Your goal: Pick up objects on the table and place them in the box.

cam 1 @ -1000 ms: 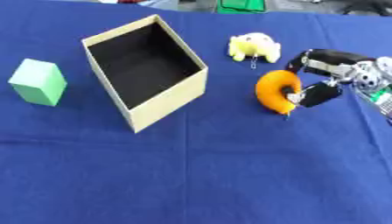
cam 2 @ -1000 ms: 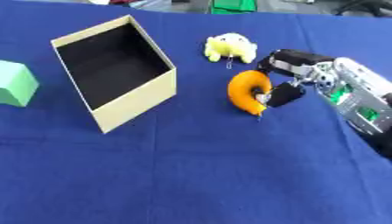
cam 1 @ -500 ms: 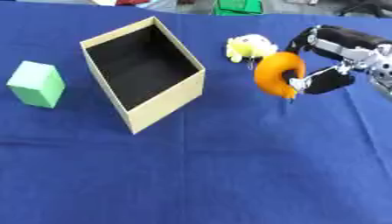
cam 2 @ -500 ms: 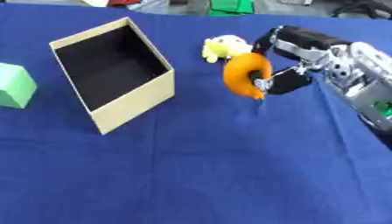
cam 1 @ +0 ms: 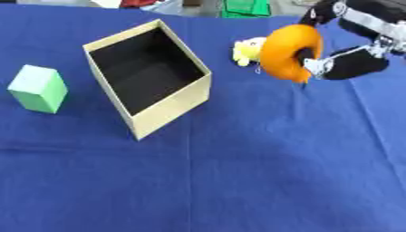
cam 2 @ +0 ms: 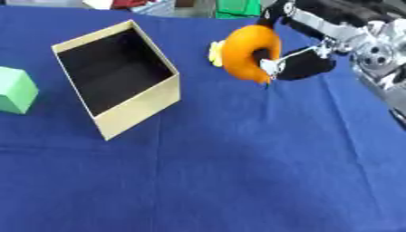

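A table covered in blue cloth point(cam 1: 238, 172) carries an open tan cardboard box point(cam 1: 171, 106) near its left side, a green block point(cam 1: 36, 88) by the left edge and a small yellow soft toy point(cam 1: 247, 50) toward the far edge. The robot's right hand point(cam 1: 353, 63), fingers curled round an orange ring-shaped toy point(cam 1: 287, 52), has raised it clear of the cloth since a second ago. The ring now hangs right of the box, ready to be carried across.
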Controlling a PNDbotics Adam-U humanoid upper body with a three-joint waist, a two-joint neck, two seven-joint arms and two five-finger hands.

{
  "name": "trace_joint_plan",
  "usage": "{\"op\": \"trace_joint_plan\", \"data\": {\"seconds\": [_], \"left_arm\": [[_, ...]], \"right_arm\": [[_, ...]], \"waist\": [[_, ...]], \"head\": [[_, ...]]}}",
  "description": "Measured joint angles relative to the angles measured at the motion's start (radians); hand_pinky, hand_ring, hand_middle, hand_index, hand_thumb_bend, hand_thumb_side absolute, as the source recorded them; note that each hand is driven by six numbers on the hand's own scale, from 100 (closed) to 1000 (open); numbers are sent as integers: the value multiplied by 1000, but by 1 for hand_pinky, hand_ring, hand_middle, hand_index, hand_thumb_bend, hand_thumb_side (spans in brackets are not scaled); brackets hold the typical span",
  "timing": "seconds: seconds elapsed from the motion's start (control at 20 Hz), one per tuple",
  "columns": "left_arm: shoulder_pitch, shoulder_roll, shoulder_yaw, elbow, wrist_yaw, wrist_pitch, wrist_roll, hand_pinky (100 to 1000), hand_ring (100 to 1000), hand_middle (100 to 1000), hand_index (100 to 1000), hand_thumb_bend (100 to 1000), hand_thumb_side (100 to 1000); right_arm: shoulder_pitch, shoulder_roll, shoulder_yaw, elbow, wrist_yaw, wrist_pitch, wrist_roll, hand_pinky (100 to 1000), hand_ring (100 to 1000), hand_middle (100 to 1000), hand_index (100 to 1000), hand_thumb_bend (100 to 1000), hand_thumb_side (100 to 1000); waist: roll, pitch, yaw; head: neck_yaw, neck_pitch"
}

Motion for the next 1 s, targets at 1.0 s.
{"op": "trace_joint_plan", "data": {"seconds": [1.0], "left_arm": [[-2,0,-1,0,11,-6,-4,521,692,710,806,211,1000]], "right_arm": [[-340,214,58,136,-55,24,80,842,826,544,695,100,287]], "waist": [[-5,-9,34]], "head": [[-53,32]]}}
